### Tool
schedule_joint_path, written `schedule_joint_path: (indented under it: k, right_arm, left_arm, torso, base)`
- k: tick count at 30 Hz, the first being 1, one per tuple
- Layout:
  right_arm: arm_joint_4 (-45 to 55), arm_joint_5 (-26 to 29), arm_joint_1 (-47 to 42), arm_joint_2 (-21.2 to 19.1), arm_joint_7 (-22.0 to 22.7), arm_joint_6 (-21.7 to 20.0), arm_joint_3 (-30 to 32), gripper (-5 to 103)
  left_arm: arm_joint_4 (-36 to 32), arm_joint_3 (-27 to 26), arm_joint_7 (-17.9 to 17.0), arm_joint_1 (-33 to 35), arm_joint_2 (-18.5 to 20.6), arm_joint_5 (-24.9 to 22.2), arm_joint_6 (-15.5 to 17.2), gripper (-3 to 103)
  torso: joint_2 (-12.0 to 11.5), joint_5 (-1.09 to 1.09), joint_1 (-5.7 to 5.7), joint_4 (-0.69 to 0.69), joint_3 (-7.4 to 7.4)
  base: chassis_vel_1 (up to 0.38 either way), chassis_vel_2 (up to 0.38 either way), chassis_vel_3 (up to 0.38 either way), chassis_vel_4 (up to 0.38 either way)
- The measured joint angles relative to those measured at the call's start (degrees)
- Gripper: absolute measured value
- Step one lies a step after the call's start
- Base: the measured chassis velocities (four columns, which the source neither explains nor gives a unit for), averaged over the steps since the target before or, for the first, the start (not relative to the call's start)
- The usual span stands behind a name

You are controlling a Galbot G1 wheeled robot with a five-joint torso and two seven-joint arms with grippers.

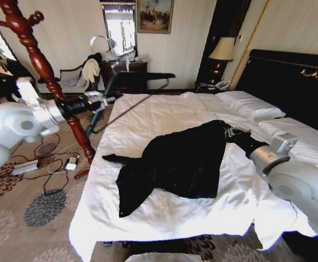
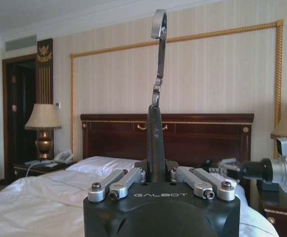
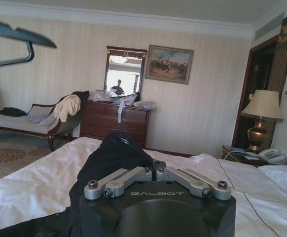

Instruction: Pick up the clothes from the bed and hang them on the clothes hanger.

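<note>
- "GALBOT" in pale capitals on the black housing of the left gripper (image 2: 156, 174), seen from its wrist.
- The same "GALBOT" lettering on the right gripper (image 3: 155, 170) housing.

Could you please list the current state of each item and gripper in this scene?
clothes: partly lifted off the bed, collar end at the right gripper
clothes hanger: held aloft over the bed's edge
left gripper: shut on the hanger
right gripper: shut on the clothes
lamp: unlit

coat stand (image 1: 41, 71) – bedside | lamp (image 1: 222, 50) – corner | dresser (image 3: 115, 121)
</note>
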Motion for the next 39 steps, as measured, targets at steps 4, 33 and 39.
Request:
schedule_joint_path:
  k: [4,33,39]
  right_arm:
    - [-0.23,-0.23,-0.72,0.92,0.28,0.09,0.88,0]
    - [-0.20,0.96,-0.23,1.37,1.73,0.19,2.54,0]
    - [1.39,2.16,-2.22,0.14,1.65,0.19,4.95,0]
  left_arm:
    - [-3.38,-3.60,-1.70,6.69,-0.15,1.41,-0.18,16]
    - [-12.29,5.85,-12.20,18.40,-7.63,12.16,0.91,16]
    - [-7.91,15.74,-16.56,10.65,-13.74,12.63,0.85,16]
  torso:
    - [0.00,0.00,0.00,0.04,0.00]
    - [0.00,0.00,0.00,0.01,0.00]
    - [0.00,0.01,0.00,0.00,0.00]
  base:
    - [0.000,0.000,0.000,0.000]
    - [0.000,0.000,0.000,0.000]
    - [0.000,0.000,0.000,0.000]
